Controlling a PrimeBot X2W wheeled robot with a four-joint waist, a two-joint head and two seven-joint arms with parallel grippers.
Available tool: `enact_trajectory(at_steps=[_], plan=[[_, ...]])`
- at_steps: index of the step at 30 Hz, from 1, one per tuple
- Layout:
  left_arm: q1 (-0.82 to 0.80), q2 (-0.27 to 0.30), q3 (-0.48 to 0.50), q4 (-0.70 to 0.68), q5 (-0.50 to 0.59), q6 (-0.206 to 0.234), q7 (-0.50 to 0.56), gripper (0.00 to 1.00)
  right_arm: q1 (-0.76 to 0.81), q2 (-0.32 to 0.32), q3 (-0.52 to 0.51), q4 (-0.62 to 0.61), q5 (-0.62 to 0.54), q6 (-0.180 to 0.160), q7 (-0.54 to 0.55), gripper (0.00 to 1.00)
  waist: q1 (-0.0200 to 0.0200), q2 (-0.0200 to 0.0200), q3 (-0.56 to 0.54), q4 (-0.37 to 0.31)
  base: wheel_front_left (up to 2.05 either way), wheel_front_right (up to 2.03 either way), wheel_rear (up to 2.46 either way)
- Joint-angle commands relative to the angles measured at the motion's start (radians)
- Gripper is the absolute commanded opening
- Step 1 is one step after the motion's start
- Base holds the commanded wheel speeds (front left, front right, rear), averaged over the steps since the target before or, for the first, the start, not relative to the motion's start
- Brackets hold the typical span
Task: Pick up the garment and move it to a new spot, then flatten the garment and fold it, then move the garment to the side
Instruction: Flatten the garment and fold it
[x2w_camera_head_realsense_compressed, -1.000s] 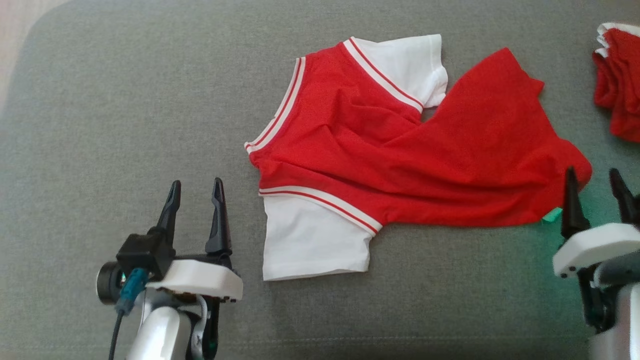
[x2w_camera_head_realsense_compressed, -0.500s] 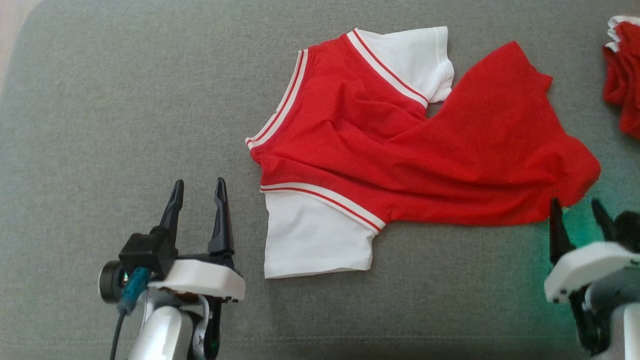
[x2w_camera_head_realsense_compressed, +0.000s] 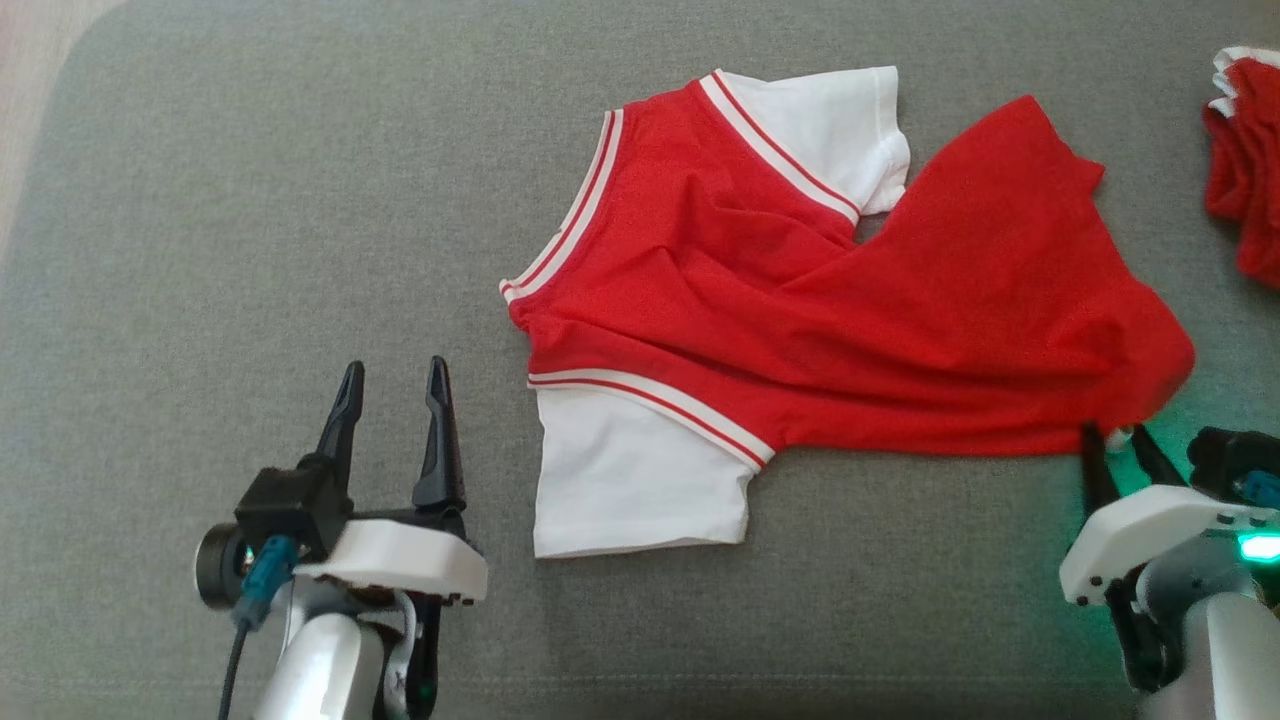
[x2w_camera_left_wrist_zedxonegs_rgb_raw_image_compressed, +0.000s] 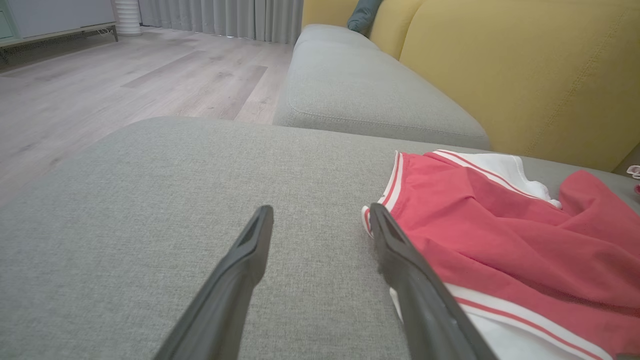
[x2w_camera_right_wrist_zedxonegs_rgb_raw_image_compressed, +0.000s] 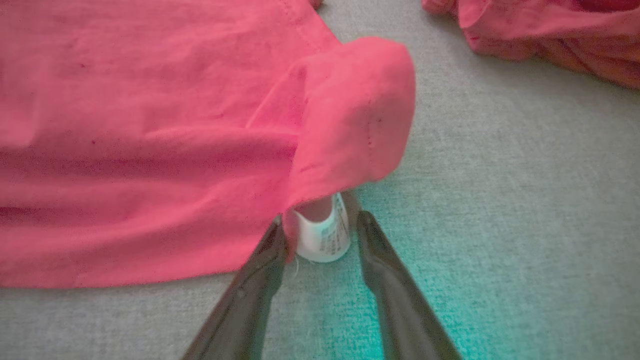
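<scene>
A red garment (x2w_camera_head_realsense_compressed: 800, 300) with white sleeves and striped trim lies crumpled on the grey cushion (x2w_camera_head_realsense_compressed: 250, 200). My left gripper (x2w_camera_head_realsense_compressed: 393, 368) stands open just left of its lower white sleeve, touching nothing. In the left wrist view the left gripper (x2w_camera_left_wrist_zedxonegs_rgb_raw_image_compressed: 321, 210) has bare cushion between its fingers, with the garment (x2w_camera_left_wrist_zedxonegs_rgb_raw_image_compressed: 500, 240) to the right. My right gripper (x2w_camera_head_realsense_compressed: 1114, 434) is at the garment's lower right hem corner. In the right wrist view the right gripper (x2w_camera_right_wrist_zedxonegs_rgb_raw_image_compressed: 320, 222) has its fingers narrowed on either side of the folded-up corner of the garment (x2w_camera_right_wrist_zedxonegs_rgb_raw_image_compressed: 150, 125) and a white label (x2w_camera_right_wrist_zedxonegs_rgb_raw_image_compressed: 322, 237), with a gap still showing.
Another red and white piece of clothing (x2w_camera_head_realsense_compressed: 1245, 170) lies at the far right edge, also visible as clothing (x2w_camera_right_wrist_zedxonegs_rgb_raw_image_compressed: 540, 35) in the right wrist view. A yellow backrest (x2w_camera_left_wrist_zedxonegs_rgb_raw_image_compressed: 500, 65) rises behind the cushion. Wood floor (x2w_camera_left_wrist_zedxonegs_rgb_raw_image_compressed: 100, 75) lies beyond the cushion's left edge.
My right gripper has dropped toward the garment's lower right corner and its fingers have drawn closer together around the hem. The left arm has stayed put. The head view shifted slightly.
</scene>
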Motion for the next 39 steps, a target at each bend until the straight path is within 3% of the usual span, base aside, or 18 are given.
enact_trajectory(at_steps=[1, 3, 4, 19, 21, 22, 23, 24, 32, 39], plan=[[-0.013, 0.002, 0.030, -0.029, 0.000, -0.001, -0.012, 1.00, -0.032, -0.005, 0.009, -0.009, -0.018, 0.007, -0.015, 0.35, 0.0000, 0.0000, -0.001, 0.000, 0.00, 0.00, 0.00], [-0.010, 0.002, 0.032, -0.029, 0.000, 0.000, -0.012, 1.00, -0.041, -0.005, -0.001, 0.012, -0.035, 0.007, -0.022, 0.17, 0.0000, 0.0000, -0.002, -0.001, 0.00, 0.00, 0.00], [-0.009, 0.002, 0.033, -0.029, 0.000, 0.000, -0.012, 1.00, -0.045, -0.005, -0.005, 0.021, -0.040, 0.007, -0.026, 0.00, 0.0000, 0.0000, -0.002, -0.003, 0.00, 0.00, 0.00], [-0.010, 0.002, 0.036, -0.029, 0.004, -0.004, -0.012, 1.00, 0.025, -0.005, -0.057, -0.076, -0.095, 0.007, -0.023, 0.00, 0.0000, 0.0000, 0.006, -0.075, 0.00, 0.00, 0.00], [-0.011, 0.002, 0.034, -0.026, 0.003, -0.007, -0.012, 1.00, 0.026, -0.005, -0.052, -0.079, -0.090, 0.007, -0.020, 0.05, 0.0000, 0.0000, 0.006, -0.078, 0.00, 0.00, 0.00], [-0.013, 0.002, 0.033, -0.022, 0.003, -0.010, -0.012, 1.00, 0.026, -0.005, -0.047, -0.081, -0.084, 0.007, -0.020, 0.35, 0.0000, 0.0000, 0.007, -0.080, 0.00, 0.00, 0.00], [-0.014, 0.002, 0.030, -0.018, 0.003, -0.013, -0.012, 1.00, 0.026, -0.005, -0.041, -0.084, -0.077, 0.007, -0.021, 0.87, 0.0000, 0.0000, 0.006, -0.082, 0.00, 0.00, 0.00], [-0.014, 0.002, 0.026, -0.011, 0.002, -0.017, -0.012, 1.00, 0.026, -0.005, -0.035, -0.086, -0.070, 0.007, -0.025, 1.00, 0.0000, 0.0000, 0.005, -0.083, 0.00, 0.00, 0.00], [-0.035, 0.002, -0.055, 0.100, -0.042, -0.065, -0.004, 1.00, 0.015, -0.005, -0.026, -0.172, -0.041, 0.007, -0.081, 1.00, 0.0000, 0.0000, -0.012, -0.094, 0.00, 0.00, 0.00], [-0.147, 0.002, -0.141, 0.226, -0.074, -0.103, 0.041, 1.00, 0.000, -0.005, 0.023, -0.281, -0.017, 0.007, -0.100, 1.00, 0.0000, 0.0000, -0.006, -0.117, 0.00, 0.00, 0.00]])
